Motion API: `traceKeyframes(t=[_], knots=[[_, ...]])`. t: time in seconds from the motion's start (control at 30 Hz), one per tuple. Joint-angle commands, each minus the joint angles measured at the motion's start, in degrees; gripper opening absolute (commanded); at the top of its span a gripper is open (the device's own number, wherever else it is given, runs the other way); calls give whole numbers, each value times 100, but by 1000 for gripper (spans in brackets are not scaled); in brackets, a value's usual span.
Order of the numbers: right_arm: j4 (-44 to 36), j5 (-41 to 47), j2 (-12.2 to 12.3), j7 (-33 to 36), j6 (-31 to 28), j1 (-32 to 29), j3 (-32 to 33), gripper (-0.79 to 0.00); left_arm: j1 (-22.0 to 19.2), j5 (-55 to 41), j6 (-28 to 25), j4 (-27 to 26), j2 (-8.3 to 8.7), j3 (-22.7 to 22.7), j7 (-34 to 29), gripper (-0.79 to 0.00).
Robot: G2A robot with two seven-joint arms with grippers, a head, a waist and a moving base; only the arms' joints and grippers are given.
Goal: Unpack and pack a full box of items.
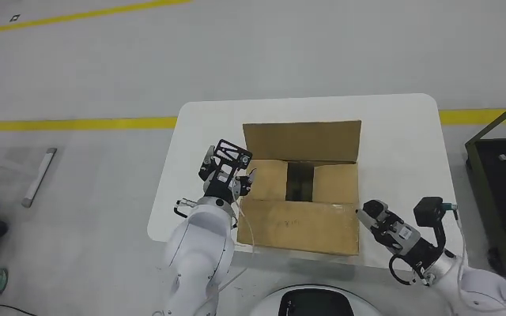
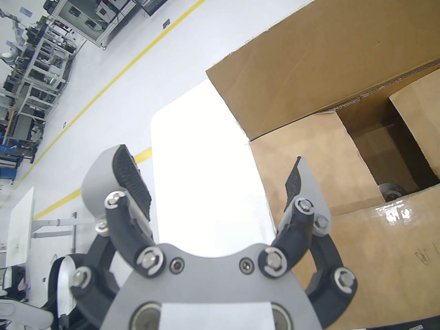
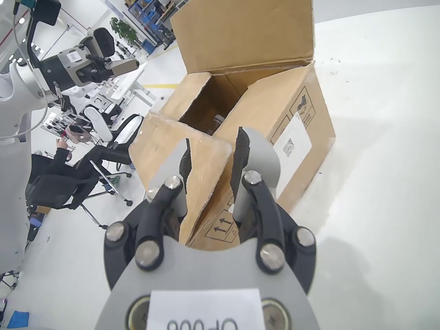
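Box (image 1: pixel 300 142) mid table (image 1: pixel 395 126), nearer the front edge. Far flap up, side flaps folded in, dark item (image 2: pixel 390 192) visible inside. L gripper (image 2: pixel 209 163) by box's left side, jaws wide open, empty. R gripper (image 3: pixel 213 139) at box's front-right corner, jaws part open at the front flap (image 3: pixel 202 159) corner.

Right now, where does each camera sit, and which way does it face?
Top view: above the arms, facing down at the table and cardboard box; left gripper and right gripper show.
Left wrist view: on the left wrist, facing past its open gripper to the box's corner.
Right wrist view: on the right wrist, facing its gripper at the box's near flap.
Shared: top and right wrist views show the left gripper.
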Motion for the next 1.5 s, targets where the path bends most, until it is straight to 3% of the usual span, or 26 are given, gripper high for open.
traceKeyframes(t=[0.0,0.4,0.5,0.53,0.6,0.63,0.67,1.07,1.33,1.47], knots=[[4,-47,6,19,45,1,-33,-480,0,0,0,0,0,0,0,0],[108,-340,17,-83,385,163,-420,-471,0,0,0,0,0,0,0,0],[112,-416,26,-47,413,180,-490,-499,0,0,0,0,0,0,0,0],[94,-498,32,-11,429,189,-492,-517,0,0,0,0,0,0,0,0],[84,-525,37,-6,469,187,-517,-662,0,0,0,0,0,0,0,0],[78,-563,42,17,476,187,-520,-770,0,0,0,0,0,0,0,0],[66,-608,48,38,497,187,-517,-785,0,0,0,0,0,0,0,0],[-196,-977,98,-164,561,437,-363,-785,0,0,0,0,0,0,0,0],[-335,-1881,124,-1203,259,538,-158,-785,3,-18,23,-4,3,19,162,0],[-382,-2433,138,-1784,15,382,-95,-785,-240,63,-66,27,-9,208,97,0]])
